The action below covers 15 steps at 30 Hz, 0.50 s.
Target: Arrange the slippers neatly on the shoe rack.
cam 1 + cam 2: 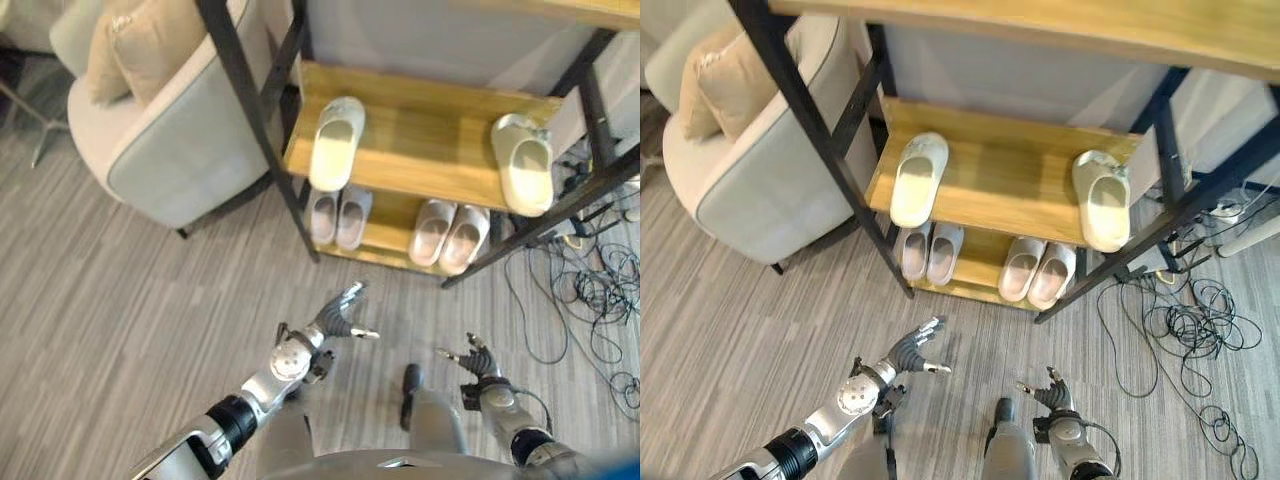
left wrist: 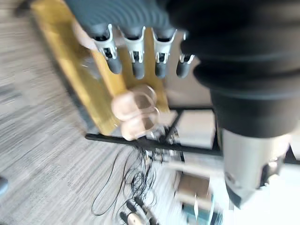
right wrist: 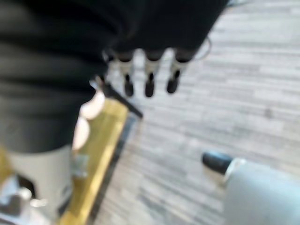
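Left eye view: armchair (image 1: 175,150) beside shoe rack (image 1: 420,135); cables (image 1: 590,300) opposite.

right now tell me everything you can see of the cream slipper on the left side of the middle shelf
The cream slipper is a closed-toe slide of what looks like soft foam, pale cream all over, with a rounded upper and an open heel. It lies sole-down and alone at the left end of the wooden middle shelf, close to the rack's dark metal post. One end overhangs the shelf's front edge, above a grey pair on the shelf below. Nothing else touches it.
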Tool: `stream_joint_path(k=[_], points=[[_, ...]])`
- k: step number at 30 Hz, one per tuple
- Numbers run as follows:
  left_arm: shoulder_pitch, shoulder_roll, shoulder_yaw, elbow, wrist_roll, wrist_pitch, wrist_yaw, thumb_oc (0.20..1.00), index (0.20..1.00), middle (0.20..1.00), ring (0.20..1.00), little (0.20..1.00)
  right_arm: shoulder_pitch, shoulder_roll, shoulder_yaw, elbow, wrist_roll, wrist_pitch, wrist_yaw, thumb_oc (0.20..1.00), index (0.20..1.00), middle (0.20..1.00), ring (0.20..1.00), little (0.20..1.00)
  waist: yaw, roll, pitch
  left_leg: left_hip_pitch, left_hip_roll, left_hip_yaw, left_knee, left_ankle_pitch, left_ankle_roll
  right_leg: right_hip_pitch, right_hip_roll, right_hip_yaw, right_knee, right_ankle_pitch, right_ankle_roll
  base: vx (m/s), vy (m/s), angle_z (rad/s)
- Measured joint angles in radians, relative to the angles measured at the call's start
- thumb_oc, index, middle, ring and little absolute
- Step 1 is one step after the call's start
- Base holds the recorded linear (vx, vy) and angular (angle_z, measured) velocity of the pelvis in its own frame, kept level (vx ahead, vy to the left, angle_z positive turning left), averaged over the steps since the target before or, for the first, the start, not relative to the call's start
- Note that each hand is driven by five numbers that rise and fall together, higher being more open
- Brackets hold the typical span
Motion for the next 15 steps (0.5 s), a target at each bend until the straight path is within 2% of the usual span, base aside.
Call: stream_joint_path(k=[6, 11, 15], points=[[-0.038, 0.016, -0.103, -0.123, 0.118, 0.004, -0.059, 1.0, 1.0, 1.0, 1.0, 1.0, 0.042, -0.025, -0.005, 0.009, -0.077, 0.019, 0.011, 1.0, 1.0, 1.0, 1.0, 1.0, -0.019, 0.06, -0.058, 0.11, 0.018, 0.051, -0.075, 0.011, -0.007, 0.077, 0.032, 0.026, -0.073, 0.02, 0.004, 0.08, -0.056, -0.2], [-0.103, 0.028, -0.113, -0.225, 0.153, 0.007, -0.08, 1.0, 1.0, 1.0, 1.0, 1.0, 0.054, -0.034, -0.003, 0.006, -0.116, 0.022, 0.014, 1.0, 1.0, 1.0, 1.0, 1.0, -0.038, 0.075, -0.081, 0.138, 0.028, 0.075, -0.088, 0.012, -0.007, 0.118, 0.049, 0.042, -0.149, 0.056, 0.008, 0.05, -0.054, -0.15], [-0.168, 0.019, -0.1, -0.239, 0.203, 0.007, -0.06, 1.0, 1.0, 1.0, 1.0, 1.0, 0.089, -0.035, 0.002, -0.008, -0.138, 0.022, 0.021, 1.0, 1.0, 1.0, 1.0, 1.0, -0.046, 0.093, -0.101, 0.157, 0.029, 0.084, -0.103, 0.013, -0.009, 0.144, 0.056, 0.047, -0.207, 0.08, 0.016, 0.03, -0.054, -0.07]])
